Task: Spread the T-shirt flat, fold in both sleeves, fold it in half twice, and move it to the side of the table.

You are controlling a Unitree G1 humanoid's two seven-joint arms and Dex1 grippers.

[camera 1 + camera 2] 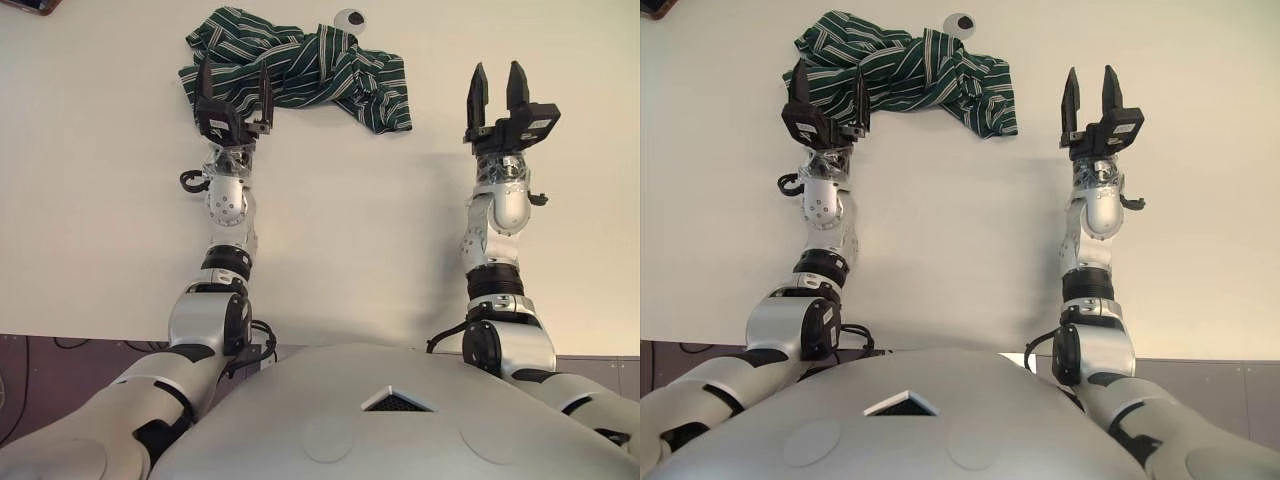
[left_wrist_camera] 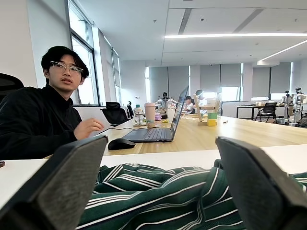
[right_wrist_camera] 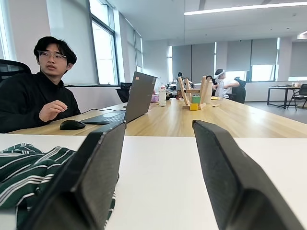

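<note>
T-shirt (image 1: pixel 300 65), green with white stripes, lies crumpled in a heap on the far part of the white bench (image 1: pixel 350 230), nothing spread yet. Nearest: left claw (image 1: pixel 235 70), fingers wide apart, sits at the heap's near-left edge, with cloth showing between the fingers in the left wrist view; can't tell if touching. Right claw (image 1: pixel 497 72), fingers also apart, is over bare bench just off the heap's right end, not touching it. Likely handling: light, soft, limp, will sag and bunch, no breakage risk. Best pinched at a hem or shoulder edge at each end, then pulled apart to flatten. Beyond the heap, a small round black-and-white object (image 1: pixel 348 17) sits at its far edge.
</note>
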